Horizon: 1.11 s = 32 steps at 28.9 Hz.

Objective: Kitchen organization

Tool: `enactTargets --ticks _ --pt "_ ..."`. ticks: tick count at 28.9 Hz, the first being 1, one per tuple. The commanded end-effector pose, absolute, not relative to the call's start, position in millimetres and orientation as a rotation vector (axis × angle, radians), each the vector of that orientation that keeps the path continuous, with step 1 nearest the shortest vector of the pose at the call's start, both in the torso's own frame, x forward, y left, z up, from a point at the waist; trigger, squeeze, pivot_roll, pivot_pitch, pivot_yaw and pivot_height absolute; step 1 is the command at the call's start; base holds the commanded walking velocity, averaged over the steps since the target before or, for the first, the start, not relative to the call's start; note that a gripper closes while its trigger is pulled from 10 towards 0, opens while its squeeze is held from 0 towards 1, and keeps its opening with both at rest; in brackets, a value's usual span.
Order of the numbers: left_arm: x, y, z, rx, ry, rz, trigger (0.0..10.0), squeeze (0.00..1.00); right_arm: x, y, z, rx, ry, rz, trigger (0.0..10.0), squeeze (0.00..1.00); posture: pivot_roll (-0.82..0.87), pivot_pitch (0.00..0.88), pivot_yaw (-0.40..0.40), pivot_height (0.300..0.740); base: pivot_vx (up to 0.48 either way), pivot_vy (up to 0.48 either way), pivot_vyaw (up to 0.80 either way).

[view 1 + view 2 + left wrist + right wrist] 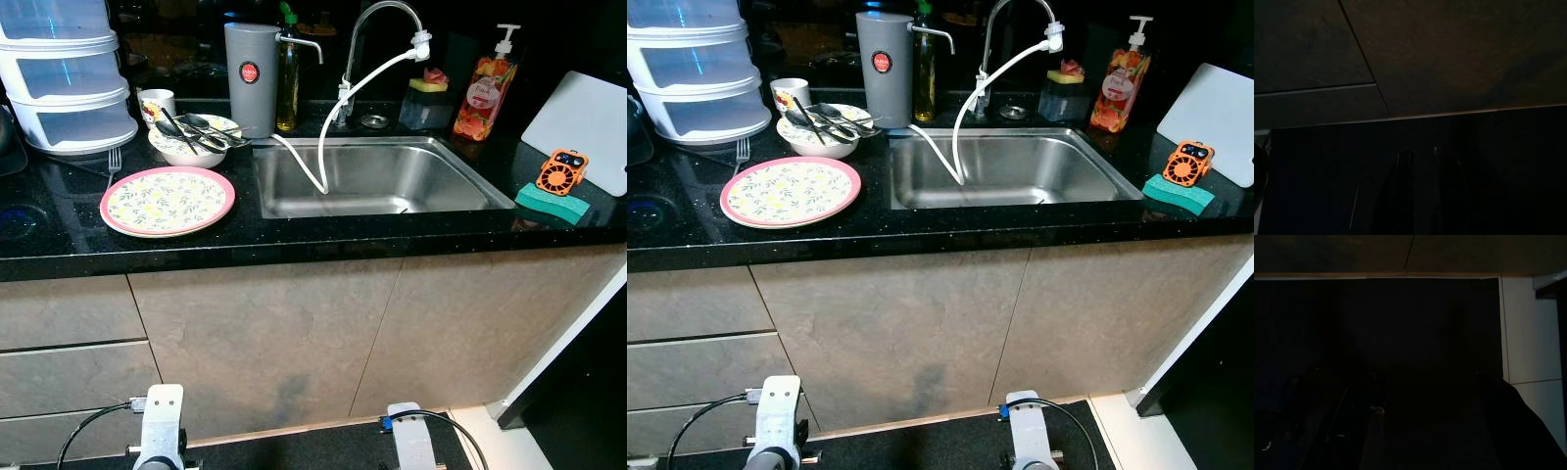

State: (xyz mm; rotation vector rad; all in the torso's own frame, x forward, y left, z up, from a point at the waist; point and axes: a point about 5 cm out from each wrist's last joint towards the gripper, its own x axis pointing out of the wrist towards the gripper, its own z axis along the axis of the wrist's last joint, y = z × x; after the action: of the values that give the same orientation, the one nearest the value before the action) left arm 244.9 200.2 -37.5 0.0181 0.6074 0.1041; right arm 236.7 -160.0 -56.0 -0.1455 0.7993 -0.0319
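A pink-rimmed floral plate (pixel 168 200) lies on the black counter (pixel 323 235), left of the steel sink (pixel 377 176). Behind the plate a white bowl (pixel 193 139) holds several spoons and utensils. A fork (pixel 114 160) lies beside it and a mug (pixel 157 103) stands farther back. My left arm (pixel 162 426) and right arm (pixel 411 441) hang idle low in front of the cabinet. In the dark left wrist view, the left gripper (pixel 1427 193) shows as two dim fingers pointing at the cabinet base.
Stacked white containers (pixel 69 78) stand at the far left. A grey canister (pixel 251 78), oil bottle (pixel 287 83) and faucet with a white hose (pixel 333 117) line the sink's back. A soap dispenser (pixel 484 98), green sponge (pixel 554 203), orange fan (pixel 561 174) and white board (pixel 585 127) are at the right.
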Motion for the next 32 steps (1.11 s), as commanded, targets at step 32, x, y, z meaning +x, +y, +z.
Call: enactTargets --ticks 32 --pt "309.0 202.2 32.2 0.290 0.486 -0.351 10.0 0.00 237.5 -185.5 -52.7 -0.166 0.786 -0.053 10.0 0.00 0.03 0.093 -0.056 0.740 0.000 0.000 0.00"
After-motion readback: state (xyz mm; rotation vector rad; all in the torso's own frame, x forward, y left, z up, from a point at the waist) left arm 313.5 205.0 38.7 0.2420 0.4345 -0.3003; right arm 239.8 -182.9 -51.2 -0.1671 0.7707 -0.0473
